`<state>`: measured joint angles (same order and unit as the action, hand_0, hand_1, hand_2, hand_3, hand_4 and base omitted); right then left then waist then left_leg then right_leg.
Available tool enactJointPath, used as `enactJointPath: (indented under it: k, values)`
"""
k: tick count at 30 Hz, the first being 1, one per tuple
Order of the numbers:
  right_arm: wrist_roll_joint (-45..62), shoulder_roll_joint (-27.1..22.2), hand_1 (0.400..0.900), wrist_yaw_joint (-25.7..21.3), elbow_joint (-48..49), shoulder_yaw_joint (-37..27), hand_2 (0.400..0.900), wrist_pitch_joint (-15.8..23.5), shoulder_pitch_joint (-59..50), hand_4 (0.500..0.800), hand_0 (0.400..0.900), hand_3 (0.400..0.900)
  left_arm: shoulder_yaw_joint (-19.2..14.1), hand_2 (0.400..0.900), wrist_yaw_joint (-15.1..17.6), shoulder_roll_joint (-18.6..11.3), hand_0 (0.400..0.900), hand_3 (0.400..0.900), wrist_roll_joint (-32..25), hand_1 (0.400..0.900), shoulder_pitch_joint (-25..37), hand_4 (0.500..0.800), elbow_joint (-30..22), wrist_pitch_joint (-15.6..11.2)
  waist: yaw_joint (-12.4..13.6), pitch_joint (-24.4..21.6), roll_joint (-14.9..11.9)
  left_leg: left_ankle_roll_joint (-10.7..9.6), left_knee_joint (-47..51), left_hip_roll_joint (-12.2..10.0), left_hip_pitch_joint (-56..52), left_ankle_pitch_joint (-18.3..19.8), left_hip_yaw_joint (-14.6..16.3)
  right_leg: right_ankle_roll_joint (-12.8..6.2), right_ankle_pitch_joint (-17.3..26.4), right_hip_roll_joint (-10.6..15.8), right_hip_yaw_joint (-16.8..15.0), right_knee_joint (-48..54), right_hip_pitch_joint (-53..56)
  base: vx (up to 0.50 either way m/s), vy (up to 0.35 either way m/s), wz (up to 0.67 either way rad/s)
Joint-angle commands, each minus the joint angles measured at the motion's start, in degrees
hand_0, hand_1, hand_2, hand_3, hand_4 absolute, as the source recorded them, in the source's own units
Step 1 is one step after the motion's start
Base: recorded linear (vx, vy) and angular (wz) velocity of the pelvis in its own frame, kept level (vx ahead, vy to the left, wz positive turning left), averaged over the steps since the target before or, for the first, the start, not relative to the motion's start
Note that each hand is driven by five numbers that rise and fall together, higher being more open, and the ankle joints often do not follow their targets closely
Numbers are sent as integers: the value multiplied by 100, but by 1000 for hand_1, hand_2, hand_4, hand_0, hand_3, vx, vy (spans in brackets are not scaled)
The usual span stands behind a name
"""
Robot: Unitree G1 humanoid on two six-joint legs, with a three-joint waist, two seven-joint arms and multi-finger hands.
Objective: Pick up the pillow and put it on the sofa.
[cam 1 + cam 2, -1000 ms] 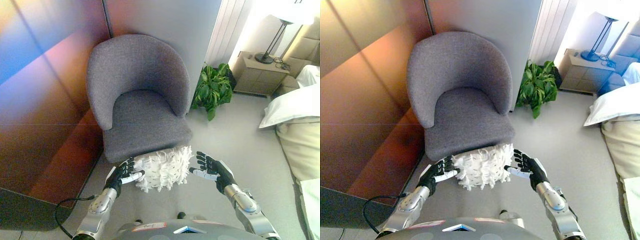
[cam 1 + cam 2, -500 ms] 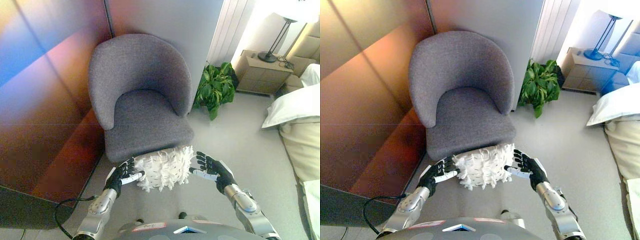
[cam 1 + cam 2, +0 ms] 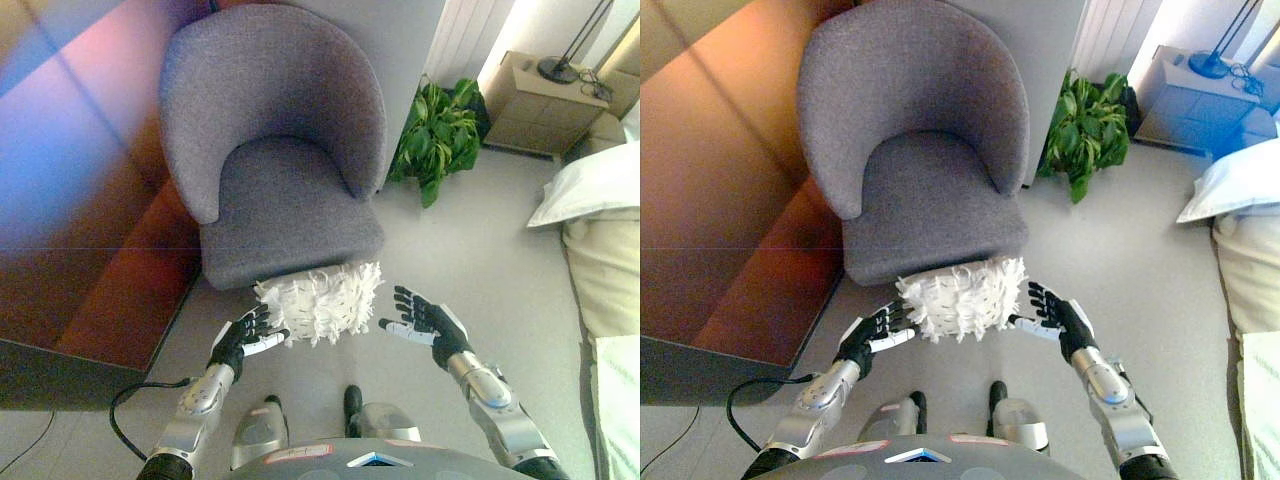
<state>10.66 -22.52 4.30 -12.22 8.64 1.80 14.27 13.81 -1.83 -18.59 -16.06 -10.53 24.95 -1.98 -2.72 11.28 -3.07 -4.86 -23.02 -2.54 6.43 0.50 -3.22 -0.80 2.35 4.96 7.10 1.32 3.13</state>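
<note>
A white shaggy pillow (image 3: pixel 320 298) lies against the front edge of the seat of a grey armchair (image 3: pixel 270 130). My left hand (image 3: pixel 245 335) is open by the pillow's lower left corner, its fingertips touching the fringe. My right hand (image 3: pixel 425 320) is open by the pillow's right side; in the right eye view (image 3: pixel 1055 315) its fingertips touch the fringe. Neither hand is curled round the pillow. No other sofa is in view.
A wooden wall panel (image 3: pixel 80 200) runs along the left, close to the chair. A green potted plant (image 3: pixel 435 140) stands right of the chair, with a bedside table (image 3: pixel 545 95) behind it. A bed with a white pillow (image 3: pixel 590 185) fills the right edge.
The whole view has shifted, so the camera has moved. Both hands now sit a little lower and nearer to me relative to the pillow, which stays at the chair's front edge.
</note>
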Motion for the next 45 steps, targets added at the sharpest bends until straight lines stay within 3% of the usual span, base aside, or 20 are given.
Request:
enactJointPath:
  k: [1,3,7,10,11,14,15,16,18,21,26,27,30,32,35,39,41,42,43,45]
  values:
    - [157,-281,900,-265,526,-269,900,634,-430,800,900,900,-140,900,136,-44,900,900,-242,900,358,800,-435,-426,44,-100,-71,205,-319,47,778,117,94,-185,-458,-145,116,-95,305,218,25,-13]
    - [126,-270,900,-363,409,-184,900,671,-555,800,900,900,-77,900,224,-30,900,900,-216,900,441,800,-368,-442,149,-111,67,102,1121,-159,972,-587,221,-251,-561,-299,61,8,434,231,71,-15]
    - [37,-294,900,-485,294,-72,900,684,-764,800,900,900,-29,900,386,-27,900,900,-189,900,563,800,-344,-499,311,-120,178,-22,1988,-255,1291,-1258,491,-347,-791,-335,-82,124,688,259,93,-39]
    - [-46,-240,900,-442,328,12,900,660,-767,800,900,900,-65,900,417,-5,900,900,-254,900,495,800,-349,-530,355,-255,183,101,1933,-262,1155,-1184,534,-390,-1038,-232,-179,44,920,377,181,-49]
    - [-67,-161,900,-465,262,38,900,649,-806,800,900,900,-33,900,483,-49,900,900,-250,900,610,800,-309,-545,383,-407,54,203,1815,-123,1136,-1067,528,-475,-1196,-36,-209,-270,959,433,200,-42]
    - [-16,-97,900,-447,223,85,900,645,-902,800,900,900,-89,900,534,-172,900,900,-284,900,666,800,-399,-555,426,-454,-87,378,1716,-35,1044,-865,649,-570,-1205,68,-353,-1020,689,353,186,-27]
    - [-122,-76,900,-419,182,148,900,615,-971,800,900,900,-70,900,524,-243,900,900,-187,900,719,800,-406,-550,388,-472,-190,582,1709,176,852,-640,664,-718,-740,235,-393,-2045,275,213,150,9]
    - [-122,-79,900,-420,181,147,900,616,-974,800,900,900,-70,900,523,-241,900,900,-187,900,721,800,-406,-549,399,-489,-169,581,1718,152,874,-655,666,-715,-714,212,-404,-2034,247,324,247,11]
    - [-160,-34,900,-414,182,205,900,596,-1043,800,900,900,-133,900,610,-265,900,900,-214,900,751,800,-385,-544,340,-378,-145,804,1820,325,528,-481,697,-771,137,304,-358,-3167,-228,252,254,-8]
    - [-286,56,900,-481,107,272,900,527,-1141,800,900,900,-185,900,724,-268,900,900,-215,900,814,800,-377,-528,230,-182,30,963,2190,306,-161,-294,698,-794,199,323,89,-4147,-955,307,195,4]
    - [-529,-37,900,-614,225,208,900,527,-1134,800,900,900,-139,900,733,-271,900,900,-229,900,897,800,-370,-563,104,-10,74,801,2376,248,-516,-186,463,-689,-320,478,353,-3085,-1294,290,-62,30]
    - [-724,-108,900,-773,192,160,900,544,-1222,800,900,900,-111,900,792,-245,900,900,-239,900,1000,800,-311,-596,106,3,53,627,2368,198,-596,-1,359,-728,-230,882,351,-1953,-1466,291,-276,36]
    - [-1640,-427,900,-1043,181,186,900,499,-1349,800,900,900,-128,900,888,-281,900,900,-216,900,1126,800,-252,-657,13,59,-88,331,2340,26,-818,321,82,-1086,777,1354,39,-358,-1530,336,-332,59]
    - [-2154,-635,900,-1119,235,222,900,455,-1388,800,900,900,-155,900,922,-322,900,900,-226,900,1114,800,-305,-682,-19,64,-115,258,2303,-87,-932,441,5,-1187,983,1351,-172,-236,-1536,264,-267,53]
    - [-3054,-985,900,-1364,25,440,900,460,-1687,800,900,900,-97,900,995,-293,900,900,-244,900,1212,800,-287,-805,29,44,-219,129,2175,-219,-851,570,-116,-1202,851,1233,-16,-279,-1465,179,-341,69]
    - [-4015,-1641,900,-1811,-340,850,900,227,-2533,800,900,900,214,900,1184,-105,900,900,-631,900,1752,800,-357,-948,84,488,-19,-66,1815,-615,-138,400,-520,-949,218,1001,462,-1184,-1908,-30,-317,111]
    - [-4143,-1695,900,-1998,-431,899,900,195,-2706,800,900,900,297,900,1244,-59,900,900,-680,900,1919,800,-323,-973,29,560,-12,-52,1713,-594,163,300,-449,-919,194,1068,606,-1238,-2000,-137,-217,104]
    - [-4376,-1845,900,-2216,-638,1062,900,54,-3023,800,900,900,508,900,1292,-4,900,900,-776,900,2206,800,-312,-1029,0,784,24,-61,1582,-724,561,111,106,-893,106,1129,849,-1378,-2129,-176,-121,62]
    - [-4447,-1879,900,-2300,-698,1161,900,16,-3239,800,900,900,538,900,1321,-7,900,900,-809,900,2292,800,-314,-1059,-7,857,39,-60,1572,-759,733,19,260,-875,91,1122,887,-1446,-2259,-211,-135,48]
    - [-4560,-1885,900,-2397,-788,1387,900,11,-3618,800,900,900,512,900,1467,-10,900,900,-836,900,2430,800,-359,-1150,48,960,83,-36,1557,-736,948,-15,248,-840,83,1057,834,-1647,-2639,-120,-56,-11]
